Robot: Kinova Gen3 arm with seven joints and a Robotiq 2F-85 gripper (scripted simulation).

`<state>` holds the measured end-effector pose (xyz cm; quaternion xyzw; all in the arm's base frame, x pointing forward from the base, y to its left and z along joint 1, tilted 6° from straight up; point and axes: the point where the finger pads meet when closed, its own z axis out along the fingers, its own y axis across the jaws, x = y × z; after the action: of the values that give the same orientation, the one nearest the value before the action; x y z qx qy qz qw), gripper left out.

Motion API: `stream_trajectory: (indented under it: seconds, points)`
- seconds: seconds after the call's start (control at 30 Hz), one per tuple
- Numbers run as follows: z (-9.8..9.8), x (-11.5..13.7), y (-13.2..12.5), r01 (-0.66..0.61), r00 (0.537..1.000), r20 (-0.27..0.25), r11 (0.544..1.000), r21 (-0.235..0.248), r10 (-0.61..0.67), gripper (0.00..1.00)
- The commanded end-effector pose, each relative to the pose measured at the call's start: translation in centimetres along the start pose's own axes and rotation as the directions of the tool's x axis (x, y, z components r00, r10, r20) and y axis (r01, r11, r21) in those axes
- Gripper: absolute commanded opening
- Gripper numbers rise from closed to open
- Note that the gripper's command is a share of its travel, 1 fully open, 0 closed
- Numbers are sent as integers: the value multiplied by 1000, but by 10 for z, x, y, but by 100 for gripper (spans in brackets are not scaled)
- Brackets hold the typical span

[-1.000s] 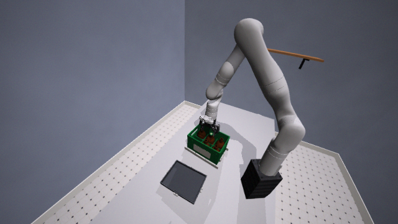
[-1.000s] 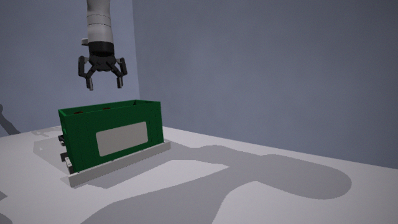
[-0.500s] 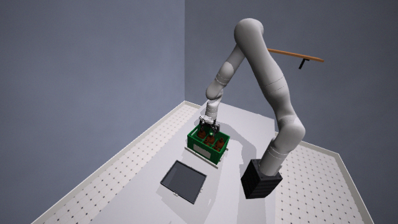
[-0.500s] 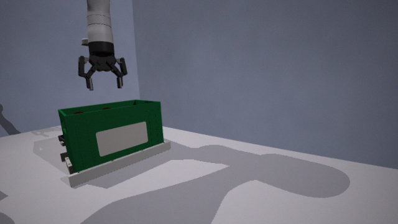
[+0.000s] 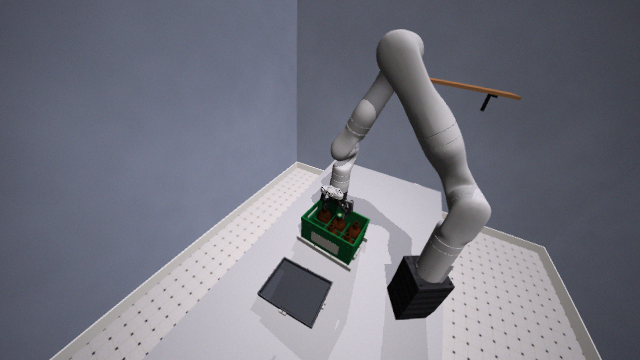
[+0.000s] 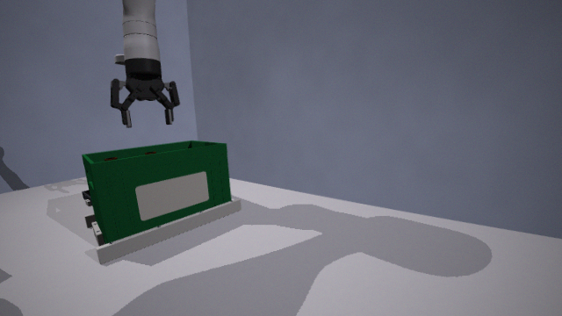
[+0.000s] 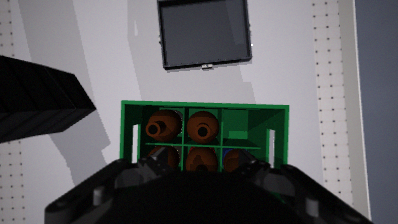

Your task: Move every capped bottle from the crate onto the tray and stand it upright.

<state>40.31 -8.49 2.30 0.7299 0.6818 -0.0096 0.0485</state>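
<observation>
A green crate (image 5: 338, 233) with six cells stands on the table; it also shows in the exterior view (image 6: 158, 189) and the wrist view (image 7: 205, 135). Several brown bottles stand in it. In the wrist view the two far-row bottles (image 7: 162, 126) (image 7: 202, 127) show dark mouths, and the far right cell (image 7: 240, 125) is empty. The near-row bottles (image 7: 201, 159) are partly hidden by my gripper. My gripper (image 6: 147, 120) hangs open and empty, pointing down, a little above the crate's rim over its back row. The dark flat tray (image 5: 295, 291) lies empty in front of the crate.
The arm's black base block (image 5: 420, 292) stands to the right of the tray. A pale strip (image 6: 167, 234) lies along the crate's foot. A wooden shelf (image 5: 475, 89) hangs on the far wall, high up.
</observation>
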Motion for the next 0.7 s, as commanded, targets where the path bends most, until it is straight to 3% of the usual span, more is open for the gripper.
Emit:
stream_trajectory:
  seconds: [0.0, 0.47, 0.67]
  points:
    - [0, -3, 0, 13, 1000, 0, 1000, -2, -13, 60]
    - [5, -50, -1, 191, 982, 1, 982, -1, -191, 60]
    - [5, -48, -3, 232, 973, 2, 973, 3, -232, 60]
